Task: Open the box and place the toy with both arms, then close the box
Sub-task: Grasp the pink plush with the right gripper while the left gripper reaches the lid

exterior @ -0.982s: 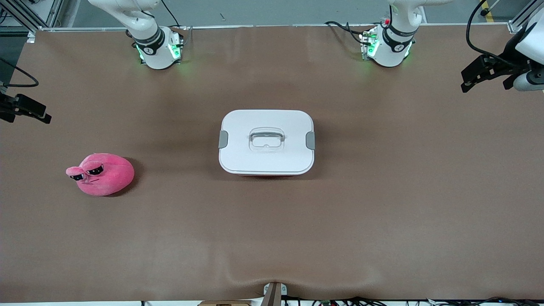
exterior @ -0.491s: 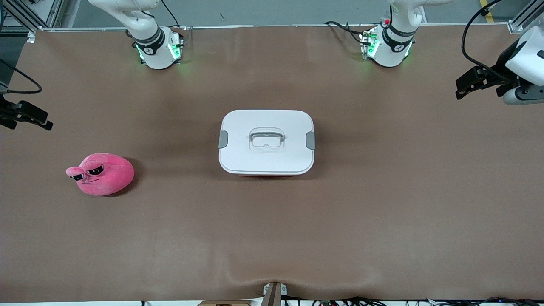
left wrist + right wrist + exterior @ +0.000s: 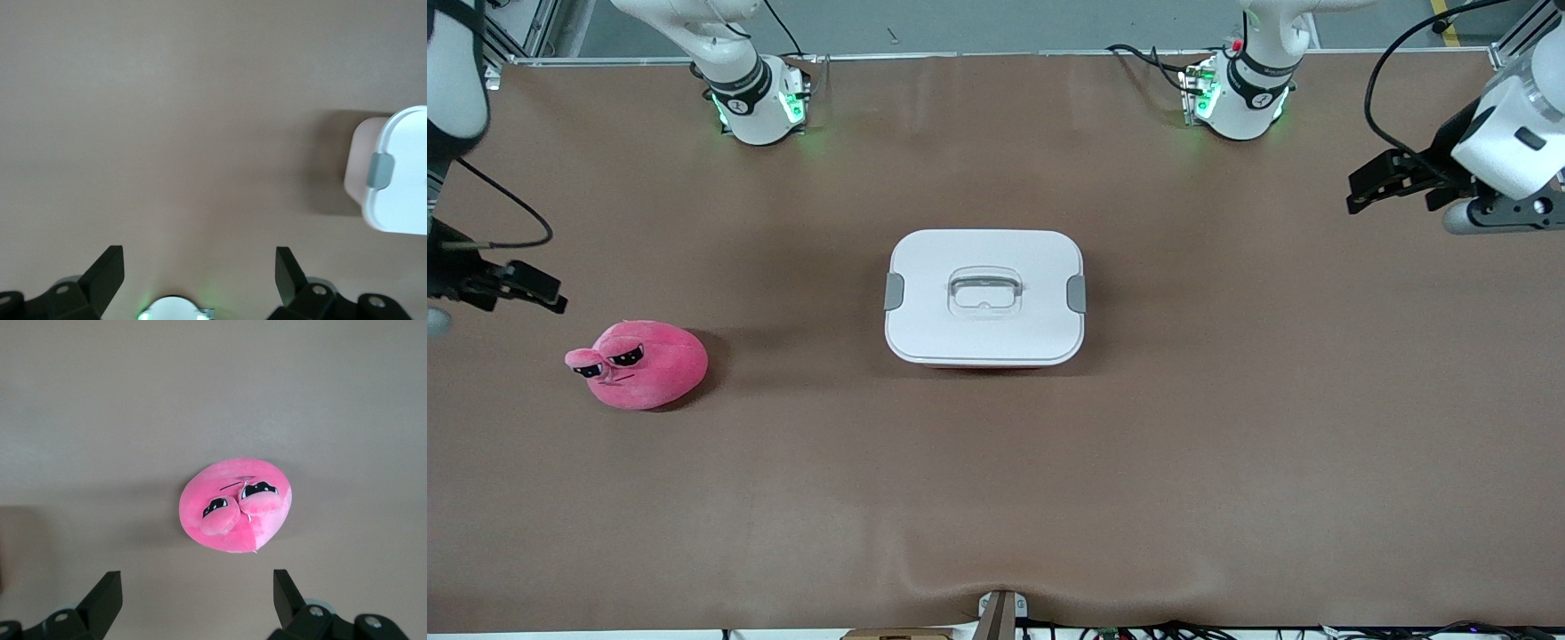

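Observation:
The box [image 3: 984, 298] stands in the middle of the table, its white lid shut, with grey clips on both ends. It also shows in the left wrist view [image 3: 393, 175], off to one side. The hot-pink toy [image 3: 639, 364] lies on the table toward the right arm's end. My right gripper [image 3: 547, 293] hangs open and empty high over the table, still well short of the toy, and the toy [image 3: 235, 505] lies ahead of its fingers. My left gripper [image 3: 1360, 191] is open and empty over the table at the left arm's end, well apart from the box.
Both arm bases [image 3: 758, 102] [image 3: 1240, 98] stand along the edge of the table farthest from the front camera. A black cable [image 3: 1383, 80] loops from the left wrist. A small bracket [image 3: 1000, 613] sits at the nearest edge, where the brown cover bulges.
The right gripper has come in and down toward the toy. The left gripper has moved in toward the box. Box and toy have not moved.

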